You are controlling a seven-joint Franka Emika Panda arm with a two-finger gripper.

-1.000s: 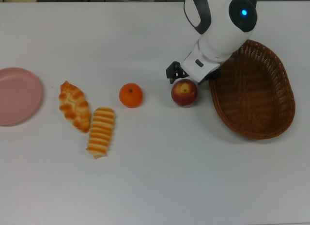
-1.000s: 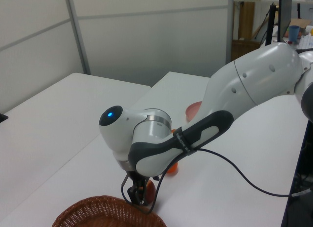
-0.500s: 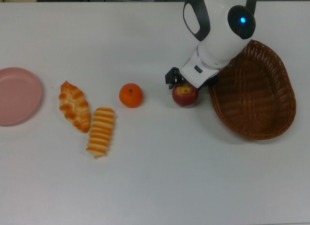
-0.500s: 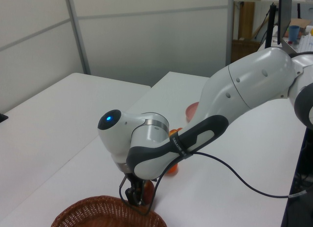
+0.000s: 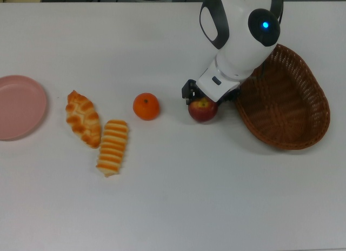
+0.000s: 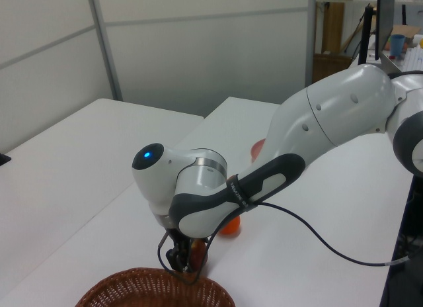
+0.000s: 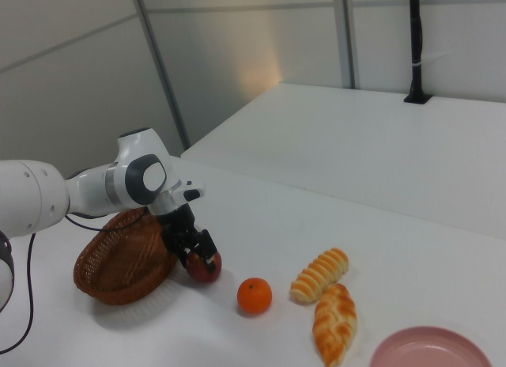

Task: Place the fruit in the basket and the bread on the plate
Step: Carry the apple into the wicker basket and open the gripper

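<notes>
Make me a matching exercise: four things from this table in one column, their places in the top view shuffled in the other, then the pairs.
Things:
1. apple
2. mandarin
3. plate
4. basket

Places:
A. at the top view's left edge
B. at the top view's right, empty
C. under the gripper
D. between the braided twist and the apple

Pairs: 1-C, 2-D, 3-A, 4-B

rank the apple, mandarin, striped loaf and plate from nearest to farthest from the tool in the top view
1. Apple: right at the tool.
2. Mandarin: to the top view's left of it.
3. Striped loaf: farther left and lower.
4. Plate: at the top view's left edge.
</notes>
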